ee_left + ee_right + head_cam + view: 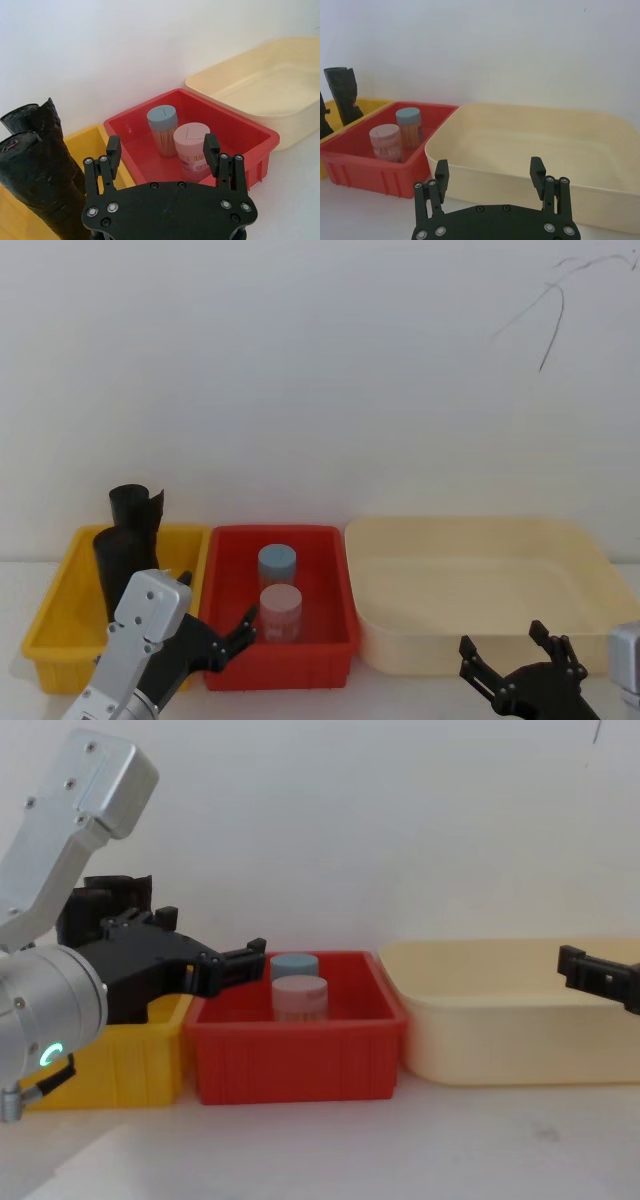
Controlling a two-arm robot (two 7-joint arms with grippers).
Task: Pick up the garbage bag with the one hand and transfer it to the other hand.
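- The garbage bag (118,570) stands upright in the yellow bin (50,645), at 9 o'clock from the red bin (300,665). A taller black roll (135,505) stands just behind it, at 12 o'clock.
- The left tool (162,150) hangs over the spot where the yellow and red bins meet. In the head view that is about 4 o'clock from the bag. Its fingers are spread wide and hold nothing.
- The right tool (489,167) waits in front of the cream tub (600,205), at 5 o'clock in the head view. It is spread wide too, with nothing in it.
- I think this is the reaching step. The bag is not picked up yet.
- Next, the left tool should swing toward 10 o'clock. It should put its fingers on both sides of the stout bag, not the tall roll, and squeeze.
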